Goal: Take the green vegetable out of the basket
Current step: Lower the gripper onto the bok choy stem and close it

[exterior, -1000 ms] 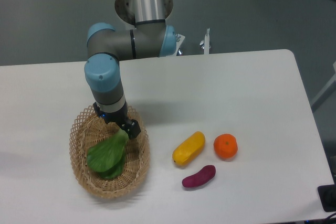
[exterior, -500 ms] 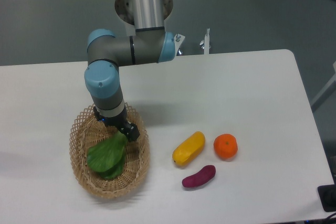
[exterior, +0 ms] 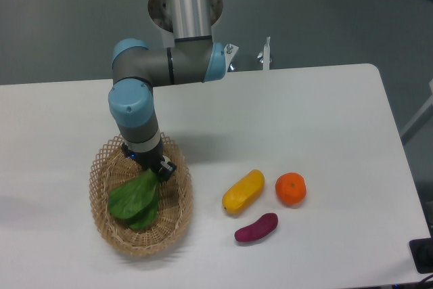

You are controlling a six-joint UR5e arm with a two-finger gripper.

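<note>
The green vegetable (exterior: 137, 200) is seen against the inner part of the basket (exterior: 177, 218), its broad dark leaves spreading down and to the left, its narrow stem end pointing up and right. That stem end sits in the pincer (exterior: 164, 170), which is closed narrowly around it; whether the leaves still touch the basket floor cannot be told from this view. The arm's blue-capped wrist stands directly above the basket's upper rim and hides part of the weave there.

The basket rests on the left side of the white bench (exterior: 325, 120). Well apart to its right lie three other items: a yellow oblong vegetable (exterior: 243, 191), an orange fruit (exterior: 291, 189) just beside it, and a purple vegetable (exterior: 256, 228) just below the two. None of them lies near the pincer or the basket rim.
</note>
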